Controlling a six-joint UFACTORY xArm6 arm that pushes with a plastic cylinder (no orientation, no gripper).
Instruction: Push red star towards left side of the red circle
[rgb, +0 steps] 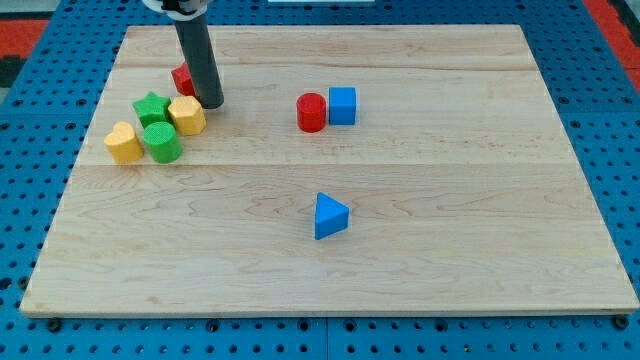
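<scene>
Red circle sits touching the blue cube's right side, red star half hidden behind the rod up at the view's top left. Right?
One thing is off: the red circle touches the blue cube on the cube's left side, not its right, as the camera view shows. The rest holds: the red star is half hidden behind the rod at the view's top left, with my tip just to its right.

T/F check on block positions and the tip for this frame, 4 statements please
1. The red cylinder block touches the blue cube block. True.
2. My tip rests beside the blue triangular block. False: it is by the red star block, at the view's upper left.
3. The red star block lies to the view's left of the red cylinder. True.
4. The wooden board holds three green blocks. False: two, a green star block and a green cylinder block.
</scene>
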